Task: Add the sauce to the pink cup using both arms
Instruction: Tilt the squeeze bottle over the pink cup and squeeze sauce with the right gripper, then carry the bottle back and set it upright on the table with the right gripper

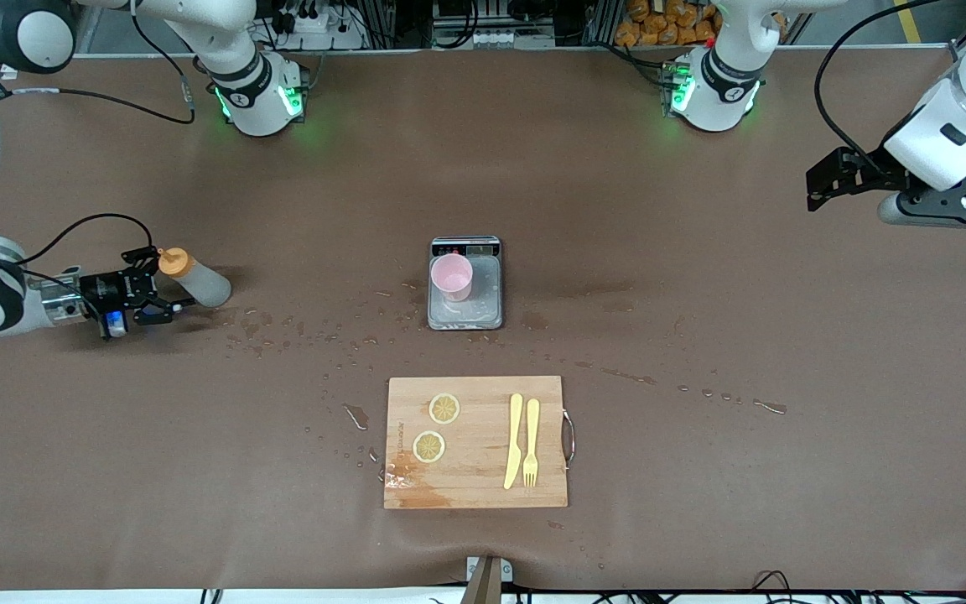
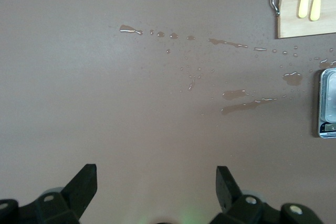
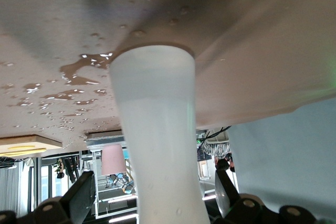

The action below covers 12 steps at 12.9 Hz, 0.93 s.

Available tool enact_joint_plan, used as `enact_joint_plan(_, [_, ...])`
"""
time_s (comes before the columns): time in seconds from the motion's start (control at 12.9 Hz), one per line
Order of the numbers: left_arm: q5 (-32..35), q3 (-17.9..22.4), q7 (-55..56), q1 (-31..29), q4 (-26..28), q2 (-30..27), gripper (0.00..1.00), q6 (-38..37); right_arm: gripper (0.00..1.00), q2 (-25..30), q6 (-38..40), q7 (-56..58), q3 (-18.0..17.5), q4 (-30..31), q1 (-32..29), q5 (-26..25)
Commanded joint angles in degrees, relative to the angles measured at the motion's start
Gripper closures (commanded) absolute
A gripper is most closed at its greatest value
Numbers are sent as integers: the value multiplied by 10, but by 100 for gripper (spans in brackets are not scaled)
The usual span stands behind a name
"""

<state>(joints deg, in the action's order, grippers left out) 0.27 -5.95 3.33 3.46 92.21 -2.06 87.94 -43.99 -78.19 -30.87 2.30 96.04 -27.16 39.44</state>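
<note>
Sauce first: your small translucent whitish squeeze bottle with the orange conical nozzle cap point(image 1: 194, 278) stands on the brown table point(image 1: 701, 335) toward the right arm's end, well apart from everything else. The right gripper point(image 1: 166, 289) is level with it, one black finger on each side of the bottle's upper part, just under the cap. In the right wrist view the bottle's pale body point(image 3: 156, 140) fills the space between the fingers point(image 3: 79, 198), and you can see that the jaws are spread with a gap left on each side, so they are not clamped on it.

Your small plain pale-pink plastic tumbler point(image 1: 453, 277) stands upright on a small grey digital scale point(image 1: 466, 315) near the middle of the table, in the corner of the tray toward the display and the right arm's end. It also shows in the right wrist view point(image 3: 113, 160).

Nearer the front camera than the scale lies a rectangular wooden cutting board with a metal handle point(image 1: 476, 486). On it you have two round lemon slices point(image 1: 444, 408), and beside them a pale yellow plastic knife point(image 1: 514, 440) and a matching fork point(image 1: 531, 442) laid side by side. Spilled droplets point(image 1: 282, 331) dot the cloth between bottle and scale.

The left gripper point(image 1: 823, 180) waits up in the air over the left arm's end of the table. Its wrist view shows the fingers point(image 2: 84, 184) wide apart, holding nothing, over bare wet cloth.
</note>
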Motion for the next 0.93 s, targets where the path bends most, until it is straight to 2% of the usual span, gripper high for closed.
enact_joint_plan(0.0, [0, -1, -3, 1, -14, 6, 0, -8, 0, 7, 33, 1, -9, -75, -22, -61])
enact_joint_plan(0.23, [0, -1, -3, 0, -13, 6, 0, -8, 0, 8, 64, 1, -11, -149, -20, -109])
enact_joint_plan(0.54, [1, -2, -3, 2, -13, 7, 0, -8, 0, 25, 101, 4, -15, -233, 32, -203])
enact_joint_plan(0.7, [1, -1, -2, 2, -13, 7, 0, -8, 0, 32, 130, 9, -14, -268, 53, -212])
enact_joint_plan(0.85, [1, -2, -3, 1, -13, 7, 0, -8, 0, 75, 131, 33, -16, -269, 89, -228])
